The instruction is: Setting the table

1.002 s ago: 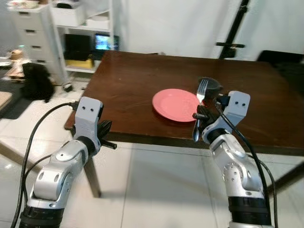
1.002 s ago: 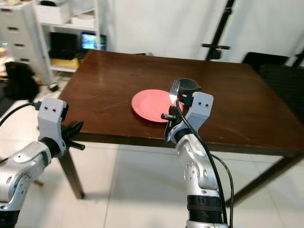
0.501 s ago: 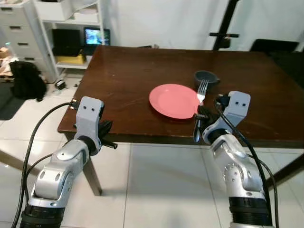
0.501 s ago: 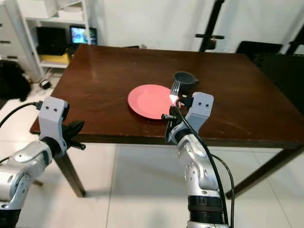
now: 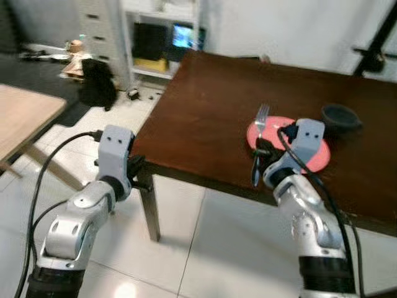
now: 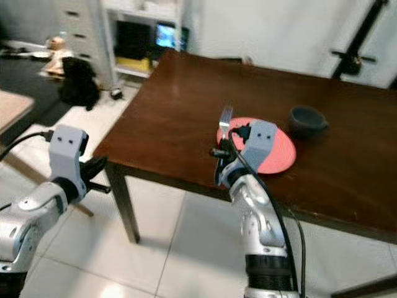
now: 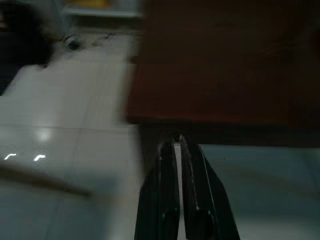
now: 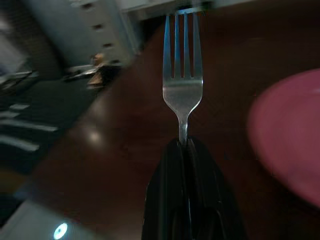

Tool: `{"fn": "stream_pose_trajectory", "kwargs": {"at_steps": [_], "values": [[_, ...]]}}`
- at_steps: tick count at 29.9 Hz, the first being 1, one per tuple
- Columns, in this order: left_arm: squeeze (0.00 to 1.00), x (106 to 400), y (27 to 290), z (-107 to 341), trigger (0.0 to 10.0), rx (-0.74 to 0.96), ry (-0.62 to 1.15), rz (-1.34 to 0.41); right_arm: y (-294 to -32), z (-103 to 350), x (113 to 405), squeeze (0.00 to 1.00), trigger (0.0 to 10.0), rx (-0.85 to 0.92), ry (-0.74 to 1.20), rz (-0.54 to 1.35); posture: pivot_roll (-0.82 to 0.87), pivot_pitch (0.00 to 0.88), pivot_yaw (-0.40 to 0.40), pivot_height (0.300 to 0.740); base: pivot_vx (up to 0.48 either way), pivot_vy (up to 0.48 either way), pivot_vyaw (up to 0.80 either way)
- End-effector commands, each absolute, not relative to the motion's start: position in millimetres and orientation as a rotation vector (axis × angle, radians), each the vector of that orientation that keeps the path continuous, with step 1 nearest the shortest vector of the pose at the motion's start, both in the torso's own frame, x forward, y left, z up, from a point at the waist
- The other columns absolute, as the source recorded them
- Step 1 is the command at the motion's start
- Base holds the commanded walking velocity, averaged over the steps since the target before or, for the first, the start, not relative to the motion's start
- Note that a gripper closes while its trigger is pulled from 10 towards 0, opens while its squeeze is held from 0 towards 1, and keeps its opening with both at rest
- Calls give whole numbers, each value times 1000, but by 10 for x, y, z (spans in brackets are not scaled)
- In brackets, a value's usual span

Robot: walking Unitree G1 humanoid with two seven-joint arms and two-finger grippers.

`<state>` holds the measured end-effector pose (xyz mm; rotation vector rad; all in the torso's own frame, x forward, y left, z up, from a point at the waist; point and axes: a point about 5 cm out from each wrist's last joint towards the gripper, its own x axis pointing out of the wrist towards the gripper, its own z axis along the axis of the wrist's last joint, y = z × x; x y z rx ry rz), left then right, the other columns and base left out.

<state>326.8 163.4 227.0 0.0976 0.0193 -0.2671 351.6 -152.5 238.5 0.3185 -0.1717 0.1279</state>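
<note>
My right gripper (image 5: 260,151) is shut on a silver fork (image 5: 261,118), tines up, held over the near edge of the dark wooden table (image 5: 205,118). In the right wrist view the fork (image 8: 182,90) stands straight out from the closed fingers (image 8: 175,190). A pink plate (image 5: 319,155) lies on the table just behind and to the right of that gripper, partly hidden by the wrist. A dark bowl (image 5: 340,116) sits beyond the plate. My left gripper (image 5: 141,174) is shut on nothing, held low beside the table's near left corner (image 7: 135,112).
A table leg (image 5: 149,208) stands just right of my left gripper. A light wooden table (image 5: 22,118) is at the left. Shelves (image 5: 158,43), a drawer unit and a black bag (image 5: 97,84) stand at the back left. White tiled floor (image 5: 205,248) lies below.
The camera has swung to the left, so the table, plate and bowl sit further right in the picture. Both arms hold the same pose, and the fork stays gripped.
</note>
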Motion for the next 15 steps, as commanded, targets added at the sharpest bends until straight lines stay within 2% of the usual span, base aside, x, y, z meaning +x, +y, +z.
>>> {"fn": "stream_pose_trajectory", "kwargs": {"at_steps": [1, 15], "values": [[0, 3264, 1660, 2200, 10000, 102, 48, -248, -1530, 2342, 3510, 0, 10000, 321, -153, 128, 23, 153, 14, 740, 0, 0, 800], [0, 3282, 1695, 2187, 10000, 113, 60, -213, -1527, 2347, 3509, 0, 10000, 326, -150, 136, 23, 159, 12, 740, 0, 0, 800]]}}
